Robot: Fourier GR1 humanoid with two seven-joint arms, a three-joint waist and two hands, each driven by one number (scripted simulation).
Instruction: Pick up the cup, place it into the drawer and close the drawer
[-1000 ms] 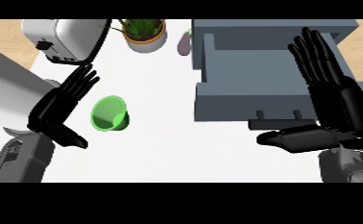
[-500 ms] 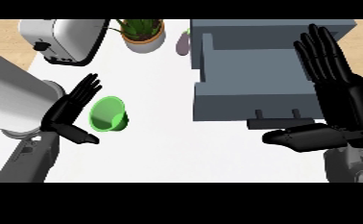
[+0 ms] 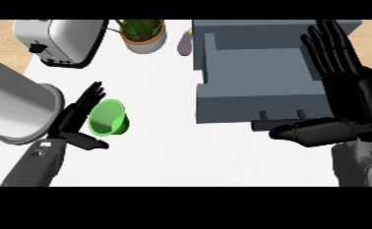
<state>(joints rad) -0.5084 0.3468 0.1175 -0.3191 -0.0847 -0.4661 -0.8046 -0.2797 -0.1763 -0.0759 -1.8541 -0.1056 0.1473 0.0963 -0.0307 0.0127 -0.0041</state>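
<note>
A green cup (image 3: 109,118) is standing upright on the white surface (image 3: 167,105) at the near left, its open mouth facing up and toward the viewer; nothing is showing inside it. The left hand (image 3: 76,122) is sitting just left of the cup, fingers straight and spread along its left side, thumb reaching out under its near edge. The fingers are looking very close to the cup wall, though whether they are actually touching it is hard to tell from this angle. The hand is not closing around anything.

To the right, a grey drawer (image 3: 258,83) is standing pulled open, its tray facing up and showing nothing inside. Its front panel is facing near, with a handle (image 3: 280,124) sticking out along the lower edge. The right hand (image 3: 341,100) is hovering over the drawer's right side, fingers straight and pointing far, the thumb stretching left just near the handle. It is holding nothing.

At the far left a silver toaster (image 3: 62,41) is standing on the surface. Beside it a potted plant (image 3: 143,35) is sitting in a pale pot, and a small purple object (image 3: 186,43) is standing just against the far left corner of the drawer unit. A large grey rounded form (image 3: 25,110) is filling the left edge. The stretch of surface between cup and drawer is lying open.
</note>
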